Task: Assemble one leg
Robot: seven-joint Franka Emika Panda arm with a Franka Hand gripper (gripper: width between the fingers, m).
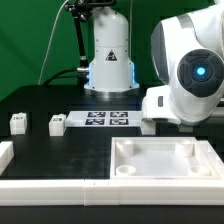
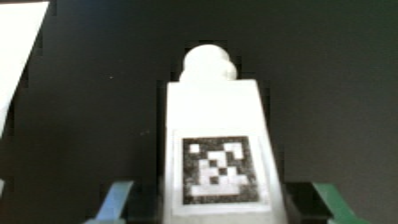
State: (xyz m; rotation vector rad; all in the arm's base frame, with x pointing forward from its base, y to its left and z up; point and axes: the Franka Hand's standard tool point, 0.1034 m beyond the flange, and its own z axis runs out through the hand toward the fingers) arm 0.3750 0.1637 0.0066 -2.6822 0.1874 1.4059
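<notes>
In the wrist view a leg [image 2: 217,140], a white block with a black-and-white tag on its face and a rounded peg at its far end, lies lengthwise between my gripper [image 2: 222,203]. The fingers [image 2: 121,200] stand on either side of its near end, with their black pads against the leg's sides. In the exterior view the gripper is hidden behind the arm's white wrist [image 1: 180,95], but the white end of this leg shows just below it. Two more legs [image 1: 16,122] [image 1: 56,123] stand at the exterior view's left.
The large white tray-like piece with corner sockets [image 1: 165,178] lies at the front. The marker board [image 1: 105,120] lies behind it. A white rail [image 1: 45,188] runs along the front edge. A robot base [image 1: 108,55] stands at the back.
</notes>
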